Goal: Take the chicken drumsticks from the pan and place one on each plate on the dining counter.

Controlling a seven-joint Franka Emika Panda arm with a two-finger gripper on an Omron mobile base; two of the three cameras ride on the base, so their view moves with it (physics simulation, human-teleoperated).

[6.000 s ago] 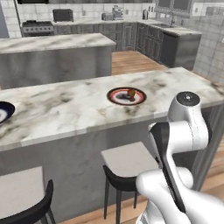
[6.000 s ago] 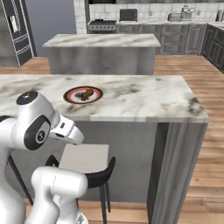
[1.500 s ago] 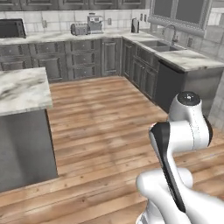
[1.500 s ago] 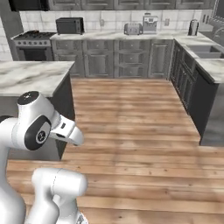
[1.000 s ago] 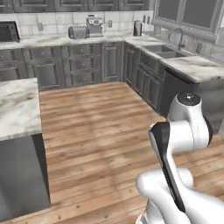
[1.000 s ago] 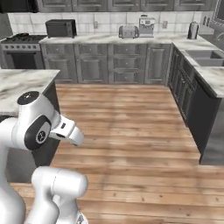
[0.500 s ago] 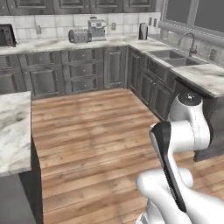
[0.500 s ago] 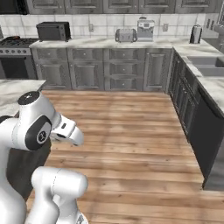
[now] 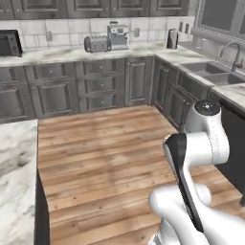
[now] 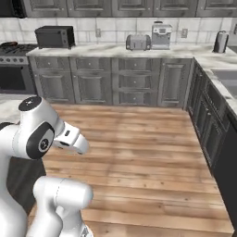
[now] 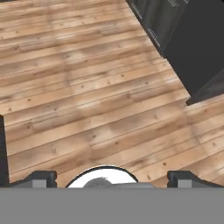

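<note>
Hand view, pincer (image 11: 112, 178) spread wide and empty, above bare wooden floor (image 11: 87, 87)

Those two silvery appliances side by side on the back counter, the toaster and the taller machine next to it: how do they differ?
The toaster is low, wide and rounded; the taller machine is boxy and stands well above it. The toaster is plain silver-grey, while the taller machine has a dark recess in its front. Seen from the robot, the toaster sits left and the taller machine right. Both stand on the marble back counter against the tiled wall.
</note>
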